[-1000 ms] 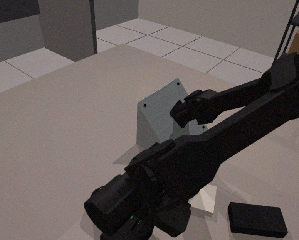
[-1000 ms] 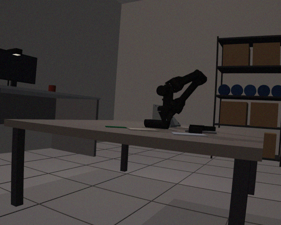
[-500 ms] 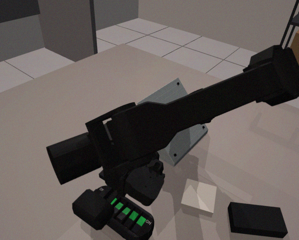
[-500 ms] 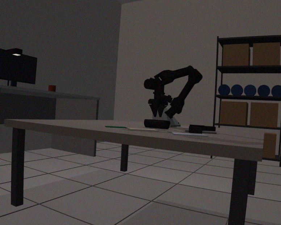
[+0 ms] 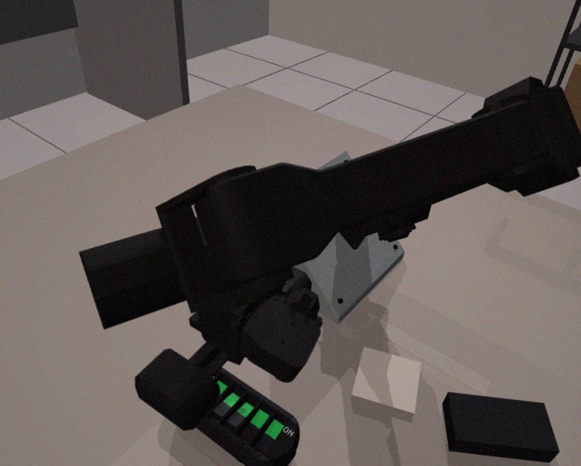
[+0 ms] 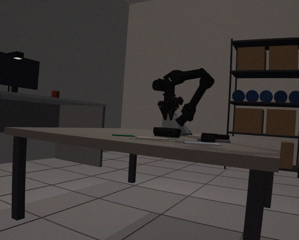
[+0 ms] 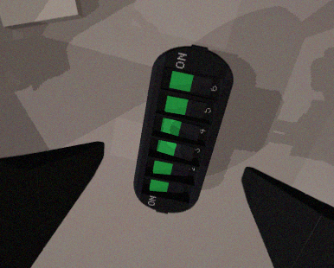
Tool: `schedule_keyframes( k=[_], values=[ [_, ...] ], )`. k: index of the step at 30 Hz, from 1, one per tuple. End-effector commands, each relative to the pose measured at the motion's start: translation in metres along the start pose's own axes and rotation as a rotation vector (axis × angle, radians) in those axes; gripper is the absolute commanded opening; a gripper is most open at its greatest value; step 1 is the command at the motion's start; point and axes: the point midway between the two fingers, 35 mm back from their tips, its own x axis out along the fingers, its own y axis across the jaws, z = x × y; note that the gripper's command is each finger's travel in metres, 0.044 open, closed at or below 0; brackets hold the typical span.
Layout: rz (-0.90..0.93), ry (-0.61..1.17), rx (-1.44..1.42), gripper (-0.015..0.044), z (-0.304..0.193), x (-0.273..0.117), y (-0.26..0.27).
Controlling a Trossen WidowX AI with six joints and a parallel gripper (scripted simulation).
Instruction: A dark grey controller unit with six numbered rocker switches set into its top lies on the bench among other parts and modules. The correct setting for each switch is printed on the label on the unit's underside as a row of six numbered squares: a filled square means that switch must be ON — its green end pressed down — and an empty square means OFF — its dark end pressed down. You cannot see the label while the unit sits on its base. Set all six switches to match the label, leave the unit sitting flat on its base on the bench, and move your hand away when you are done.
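Observation:
The dark grey controller unit [image 5: 283, 449] [image 6: 166, 132] [image 7: 196, 58] sits on its base on the bench, switches up. In the wrist view all six green ends show on the left, with dark ends and numbers on the right. In the top view the dark ends of switches 3 and 4 look lighter than those of 5 and 6; I cannot tell every switch's tilt for sure. The label underneath is hidden. My gripper [image 6: 168, 119] [image 7: 174, 161] is open and empty, pointing down above the unit without touching it. In the top view the gripper body hides the unit's far end.
A grey metal wedge-shaped bracket [image 5: 353, 271] stands behind the unit, partly behind my arm. A pale block [image 5: 388, 380] [image 7: 39, 10] and a black box [image 5: 499, 427] lie beside the unit. A green flat piece [image 6: 123, 135] and a white flat piece [image 6: 202, 143] lie on the bench.

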Motion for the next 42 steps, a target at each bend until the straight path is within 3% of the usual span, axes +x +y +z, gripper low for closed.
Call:
schedule_keyframes(
  k=[1,5,22,33,42],
  values=[
    [-0.014,0.008,-0.005,0.044,-0.0008,-0.0249,-0.0013],
    [-0.014,0.008,-0.005,0.044,-0.0008,-0.0249,-0.0015],
    [-0.014,0.008,-0.005,0.0,-0.0008,-0.0249,-0.0015],
    [-0.014,0.008,-0.005,0.0,-0.0008,-0.0249,-0.0015],
    [-0.015,0.004,0.0,0.0236,-0.0005,-0.0242,-0.0014]
  ],
)
